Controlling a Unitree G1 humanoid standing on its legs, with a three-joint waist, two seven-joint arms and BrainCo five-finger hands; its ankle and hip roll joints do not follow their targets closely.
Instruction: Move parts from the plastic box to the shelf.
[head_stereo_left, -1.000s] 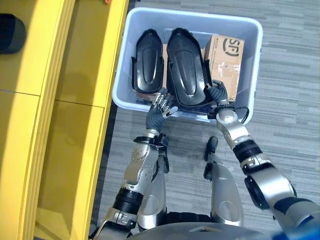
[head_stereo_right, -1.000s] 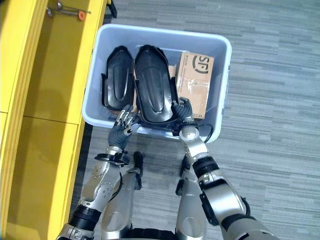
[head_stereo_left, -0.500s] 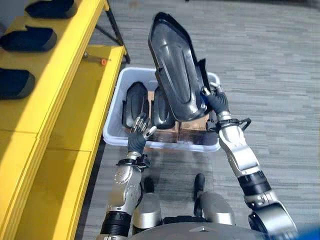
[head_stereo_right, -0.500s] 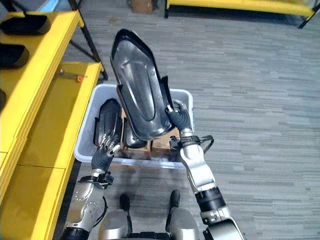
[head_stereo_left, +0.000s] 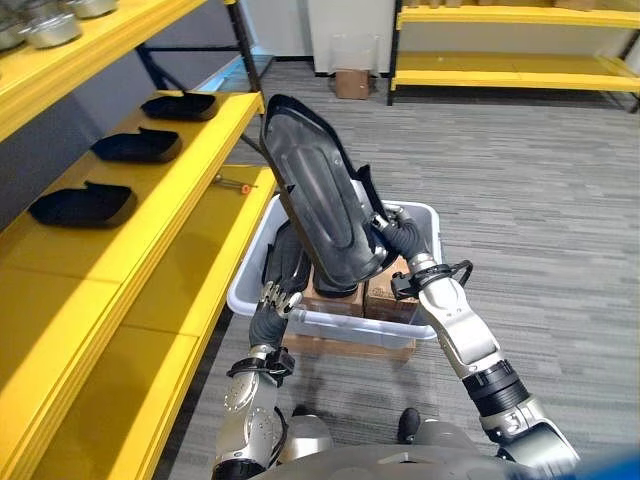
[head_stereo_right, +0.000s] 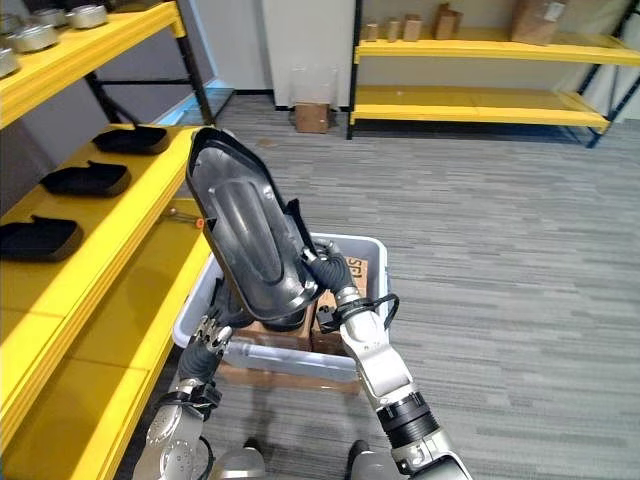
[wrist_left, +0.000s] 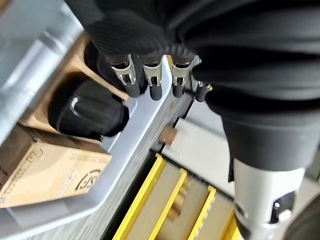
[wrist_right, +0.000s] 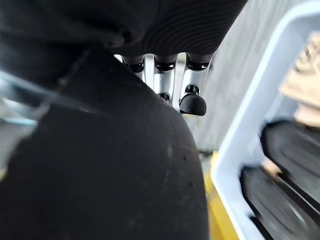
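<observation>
The part (head_stereo_left: 320, 200) was glossy black moulded plastic. The box (head_stereo_left: 425, 215) was smooth pale plastic, holding brown paper cartons (head_stereo_left: 385, 293). The shelf (head_stereo_left: 150, 260) looked painted yellow; the floor (head_stereo_left: 540, 200) was matt grey carpet.

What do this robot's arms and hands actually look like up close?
Both arms are silver-grey metal shells with dark bands at the joints. The right hand and left hand each wear a dark ribbed cover over the wrist and the back of the hand. Silver fingers with dark rounded tips stick out of it in a row. A thin black cable loops beside the right wrist.
</observation>
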